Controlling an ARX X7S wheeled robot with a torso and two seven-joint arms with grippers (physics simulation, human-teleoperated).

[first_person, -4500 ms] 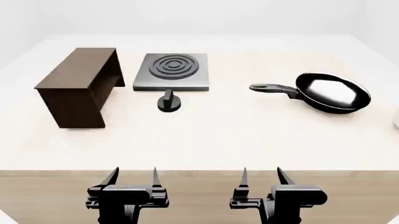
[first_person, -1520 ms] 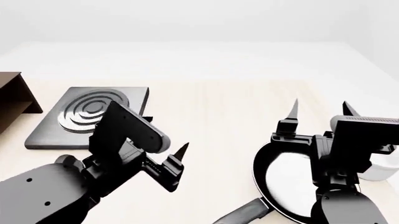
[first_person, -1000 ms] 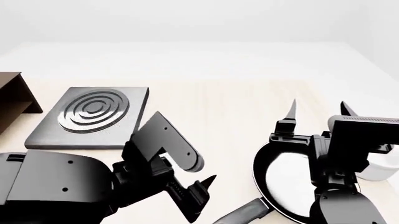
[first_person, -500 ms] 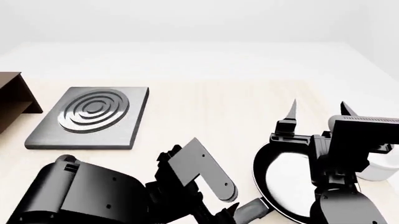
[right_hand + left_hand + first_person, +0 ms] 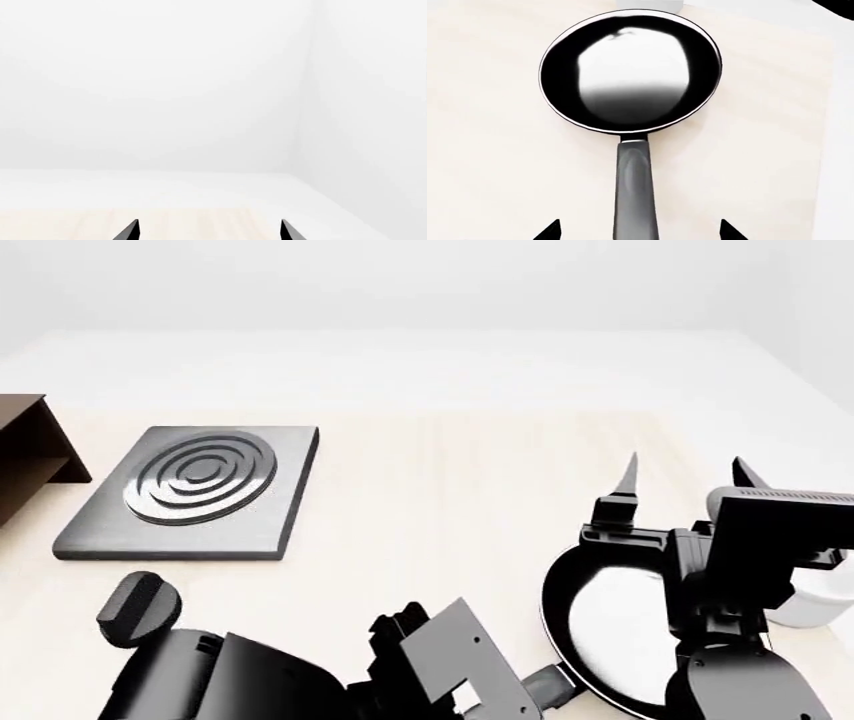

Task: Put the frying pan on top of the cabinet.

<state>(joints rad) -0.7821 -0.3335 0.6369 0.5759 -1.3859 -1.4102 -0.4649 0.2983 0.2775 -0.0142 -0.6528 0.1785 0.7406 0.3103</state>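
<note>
- Two views disagree on the frying pan (image 5: pixel 630 75): the left wrist camera shows it whole, glossy black bowl at 12 o'clock, straight grey handle (image 5: pixel 636 192) running to 6; the head camera hides much behind the right arm.
- Left tool (image 5: pixel 636 231) spread wide, tips either side of the handle, gripping nothing; half a second ago it sat higher.
- Right tool (image 5: pixel 687 478) open, empty, above the pan.
- Ringed square hob (image 5: pixel 194 490), round knob (image 5: pixel 139 605) and brown cabinet (image 5: pixel 30 455) rest on the pale wood surface (image 5: pixel 441 500).

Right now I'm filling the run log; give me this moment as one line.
phase: approach | left gripper: open, astride frying pan handle, not closed | right gripper: open, idle above pan | cabinet: top bare
</note>
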